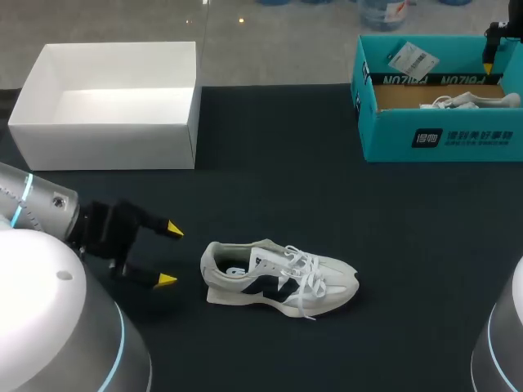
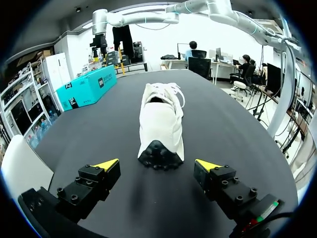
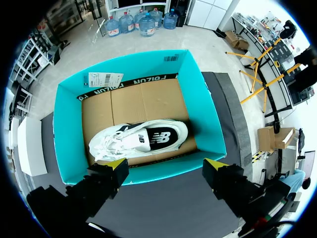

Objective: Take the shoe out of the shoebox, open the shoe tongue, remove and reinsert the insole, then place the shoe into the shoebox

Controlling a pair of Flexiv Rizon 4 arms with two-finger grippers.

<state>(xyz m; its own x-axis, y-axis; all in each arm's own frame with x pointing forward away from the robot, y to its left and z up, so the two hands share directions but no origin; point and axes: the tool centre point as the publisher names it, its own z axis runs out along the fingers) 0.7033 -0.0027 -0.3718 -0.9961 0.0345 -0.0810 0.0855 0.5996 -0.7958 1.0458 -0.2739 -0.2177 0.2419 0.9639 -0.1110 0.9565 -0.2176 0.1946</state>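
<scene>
Head view: left claw (image 1: 171, 256) wide open, white lace-up sneaker (image 1: 278, 278) on the dark counter (image 1: 270, 188) just ahead; right arm mostly cut off. Left wrist: heel faces the claw, untouched. Right wrist: right claw (image 3: 166, 163) open above the teal cardboard shoebox (image 3: 67, 144), which holds a second white sneaker (image 3: 143, 139).

White shoe (image 1: 278, 282) stands upright outside teal shoebox (image 1: 384, 140); second shoe (image 3: 141, 139) lies inside.

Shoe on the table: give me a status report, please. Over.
Left gripper open, at heel of shoe, not touching. Right gripper open, above the teal shoebox; second shoe lying inside. Nothing between left gripper and shoe.
</scene>
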